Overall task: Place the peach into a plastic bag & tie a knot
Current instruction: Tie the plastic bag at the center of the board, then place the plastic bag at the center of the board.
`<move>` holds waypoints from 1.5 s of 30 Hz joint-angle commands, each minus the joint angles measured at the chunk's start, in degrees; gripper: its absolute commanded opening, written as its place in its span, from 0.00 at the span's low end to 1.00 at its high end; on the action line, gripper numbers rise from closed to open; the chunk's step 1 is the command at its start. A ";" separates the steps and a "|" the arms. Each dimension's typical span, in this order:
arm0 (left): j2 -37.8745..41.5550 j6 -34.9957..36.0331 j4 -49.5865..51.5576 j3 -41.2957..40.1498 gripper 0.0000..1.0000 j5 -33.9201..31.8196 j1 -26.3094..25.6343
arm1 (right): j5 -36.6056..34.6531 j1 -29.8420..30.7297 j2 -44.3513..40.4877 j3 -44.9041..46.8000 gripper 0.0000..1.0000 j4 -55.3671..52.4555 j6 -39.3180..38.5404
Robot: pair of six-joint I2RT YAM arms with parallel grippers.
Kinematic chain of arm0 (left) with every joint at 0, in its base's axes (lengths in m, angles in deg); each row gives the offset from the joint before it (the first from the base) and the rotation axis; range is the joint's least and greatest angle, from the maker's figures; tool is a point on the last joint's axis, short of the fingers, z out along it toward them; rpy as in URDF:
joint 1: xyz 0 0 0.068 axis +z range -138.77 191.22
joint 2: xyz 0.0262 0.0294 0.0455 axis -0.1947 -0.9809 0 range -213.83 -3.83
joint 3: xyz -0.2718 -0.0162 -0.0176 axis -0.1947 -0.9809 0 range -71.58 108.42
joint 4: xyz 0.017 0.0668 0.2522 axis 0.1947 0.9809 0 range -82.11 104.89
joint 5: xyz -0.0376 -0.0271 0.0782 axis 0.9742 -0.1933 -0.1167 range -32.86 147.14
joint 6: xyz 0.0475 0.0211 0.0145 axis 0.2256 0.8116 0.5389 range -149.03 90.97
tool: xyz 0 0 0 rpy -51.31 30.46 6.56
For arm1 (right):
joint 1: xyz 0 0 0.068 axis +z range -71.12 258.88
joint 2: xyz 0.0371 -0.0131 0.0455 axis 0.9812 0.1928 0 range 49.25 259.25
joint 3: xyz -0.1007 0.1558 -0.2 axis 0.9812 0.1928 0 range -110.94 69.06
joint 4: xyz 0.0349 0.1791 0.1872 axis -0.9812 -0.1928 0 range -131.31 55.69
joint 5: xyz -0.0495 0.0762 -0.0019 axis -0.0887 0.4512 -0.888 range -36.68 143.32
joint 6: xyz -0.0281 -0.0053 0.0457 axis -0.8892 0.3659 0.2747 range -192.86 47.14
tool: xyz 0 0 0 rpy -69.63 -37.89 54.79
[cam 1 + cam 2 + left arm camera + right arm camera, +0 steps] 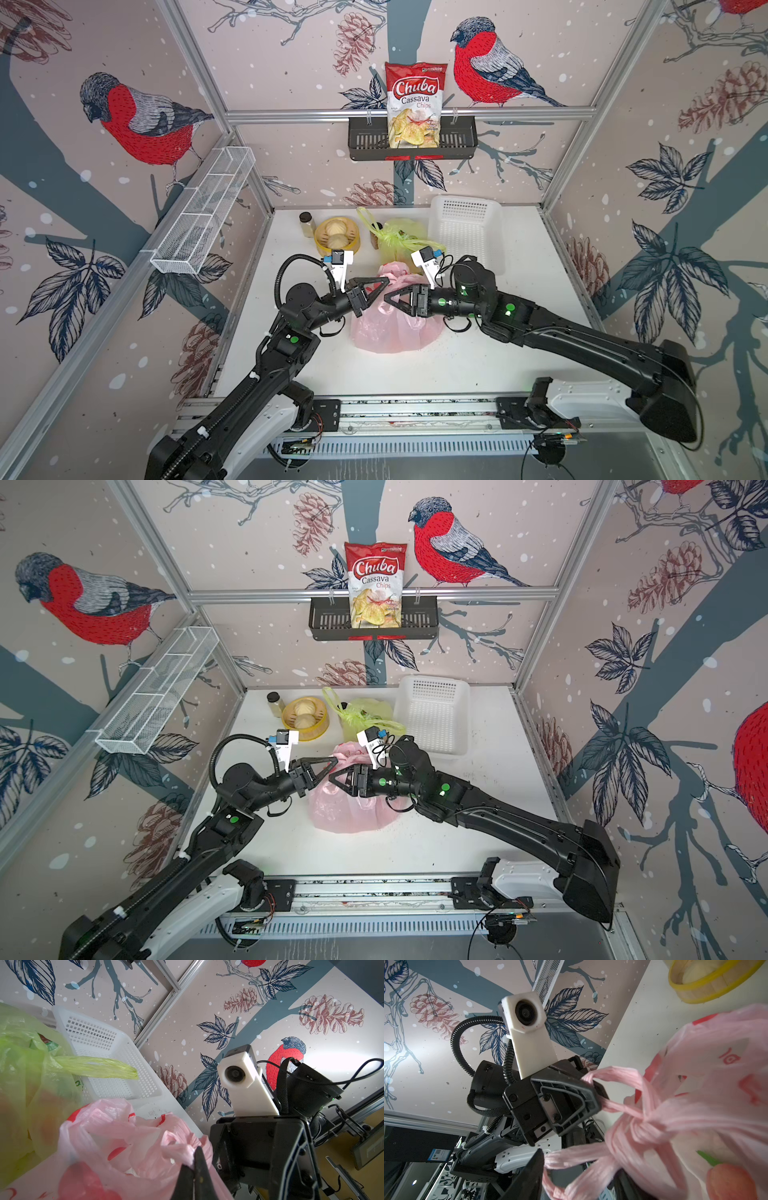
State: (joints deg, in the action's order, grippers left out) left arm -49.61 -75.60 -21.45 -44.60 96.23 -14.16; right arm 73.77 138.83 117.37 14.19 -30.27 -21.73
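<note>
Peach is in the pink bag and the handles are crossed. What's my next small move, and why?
Probably close the right gripper on the loose handle lying between its open jaws. The left gripper is shut on the other handle, the peach sits inside the pink bag, and the knot looks slack, so both ends likely need gripping before pulling tight.

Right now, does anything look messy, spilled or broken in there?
Nothing is spilled or broken. The pink bag only looks scrunched: its handles are twisted together, and the left gripper pinches one. A few little dark specks dot the table beside the white basket.
</note>
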 commanded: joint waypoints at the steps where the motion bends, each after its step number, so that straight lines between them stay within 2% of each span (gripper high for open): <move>1: 0.12 -0.19 -3.43 0.35 0.00 0.98 -0.02 | -1.07 0.33 -2.38 1.54 0.57 1.56 0.84; 11: 0.65 -0.89 -4.09 0.09 0.00 1.43 -0.01 | 0.19 1.66 0.95 1.00 0.60 4.00 2.75; 15: 1.22 -1.07 -4.01 -0.04 0.00 1.77 -0.18 | -0.13 1.43 2.13 1.09 0.57 5.43 3.14; 18: 1.70 -0.81 -3.46 -0.17 0.00 1.74 -0.34 | 0.10 1.34 2.80 0.92 0.44 6.42 3.10; 22: 2.01 0.12 -1.67 0.36 0.00 0.72 -0.41 | 1.34 1.22 2.76 1.15 0.14 7.13 2.38; 25: 2.50 4.38 4.94 3.39 0.00 -5.04 -0.35 | 1.62 1.18 1.48 2.09 0.00 5.50 1.25; 27: 1.82 10.05 12.95 7.87 0.00 -13.57 -0.37 | 1.22 1.30 0.05 3.51 0.00 3.73 0.34; 30: -1.94 19.35 23.93 15.40 0.00 -30.75 -0.23 | 0.80 1.29 -2.90 6.52 0.00 1.62 -0.66; 32: -5.45 23.60 25.99 18.46 0.00 -39.52 0.21 | 0.39 1.29 -4.63 8.56 0.00 0.36 -1.69; 34: -9.33 26.98 25.70 20.22 0.00 -45.25 1.26 | -1.21 1.34 -6.62 11.15 0.00 -0.57 -2.15; 37: -14.07 27.91 24.62 21.74 0.00 -46.13 4.30 | -3.09 1.30 -9.22 14.89 0.00 -0.82 -2.79; 41: -16.18 28.74 23.02 21.54 0.00 -46.31 6.18 | -5.28 0.99 -10.68 17.66 0.00 -3.65 -4.31; 44: -15.94 29.19 23.38 21.52 0.00 -41.71 6.53 | -6.57 -0.41 -10.36 17.75 0.00 -6.35 -6.51; 45: -15.92 29.17 24.57 21.70 0.02 -39.80 6.54 | -6.79 -1.66 -10.19 17.17 0.23 -7.90 -7.51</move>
State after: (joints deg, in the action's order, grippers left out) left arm -65.70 -48.27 4.82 -23.66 58.74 -8.20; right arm 67.36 138.39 107.16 31.78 -32.35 -26.03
